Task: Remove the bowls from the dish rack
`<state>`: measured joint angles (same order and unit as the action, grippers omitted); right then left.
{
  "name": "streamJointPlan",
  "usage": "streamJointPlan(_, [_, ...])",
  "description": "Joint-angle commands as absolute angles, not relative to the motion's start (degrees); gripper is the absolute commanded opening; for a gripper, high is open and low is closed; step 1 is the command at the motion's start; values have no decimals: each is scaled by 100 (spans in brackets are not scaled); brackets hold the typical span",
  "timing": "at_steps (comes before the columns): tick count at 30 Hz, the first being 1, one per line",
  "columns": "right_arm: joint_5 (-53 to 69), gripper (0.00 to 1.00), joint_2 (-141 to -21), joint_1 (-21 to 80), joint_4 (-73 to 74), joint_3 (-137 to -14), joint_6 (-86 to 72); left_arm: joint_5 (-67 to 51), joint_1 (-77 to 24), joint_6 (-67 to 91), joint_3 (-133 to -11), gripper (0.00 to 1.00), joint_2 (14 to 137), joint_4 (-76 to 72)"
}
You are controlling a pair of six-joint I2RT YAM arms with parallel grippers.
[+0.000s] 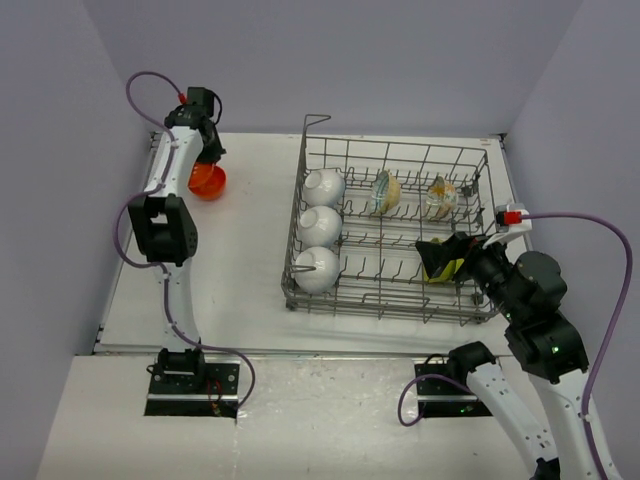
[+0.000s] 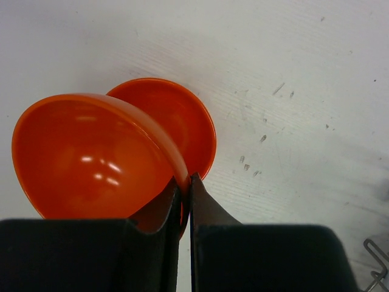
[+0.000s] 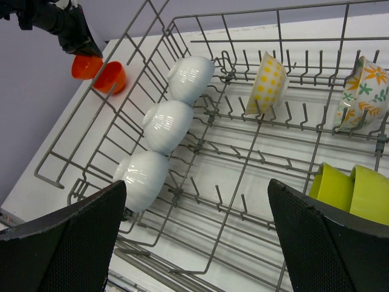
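My left gripper (image 1: 205, 152) is shut on the rim of an orange-red bowl (image 2: 91, 158) and holds it tilted just above a second orange-red bowl (image 2: 182, 118) on the table at the far left (image 1: 207, 183). The grey wire dish rack (image 1: 380, 310) holds three white bowls (image 1: 319, 226) in a row on its left side. Two cream patterned bowls (image 1: 385, 190) stand at its back. Two lime-green bowls (image 3: 340, 188) stand at its right. My right gripper (image 3: 197, 237) is open and empty, hovering over the rack's near right part (image 1: 440, 255).
The white table (image 1: 250, 250) is walled in by purple panels on three sides. The rack's taller corner post (image 1: 306, 125) rises at its back left. Upright tines (image 3: 231, 210) fill the rack floor under my right gripper.
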<state>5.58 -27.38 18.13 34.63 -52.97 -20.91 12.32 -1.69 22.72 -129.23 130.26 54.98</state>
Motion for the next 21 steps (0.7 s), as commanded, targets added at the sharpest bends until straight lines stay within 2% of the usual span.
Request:
streamJointPlan(1, [677,99,-2830,1837,3226,-5379,-1986,1064,-176,1987,-13113,0,13148,5476])
streamJointPlan(14, [817,99,-2856,1837,3243,-5423,-1960,1020,-185,1705,-13306,1,13676,5590])
streamJointPlan(15, [843,99,-2856,1837,3234,-5423,-1969,1011,-185,1714,-13324,6,13684,5616])
streamJointPlan(16, [852,99,-2874,1837,3234,-5440,-1969,985,-202,1731,-13350,17,13693,5616])
streamJointPlan(18, [870,99,-2892,1837,3243,-5449,-1969,1002,-246,1714,-13368,24,13667,5590])
streamJointPlan(21, [879,99,-2900,1837,3234,-5441,-1978,1037,-342,1679,-13499,43,13614,5616])
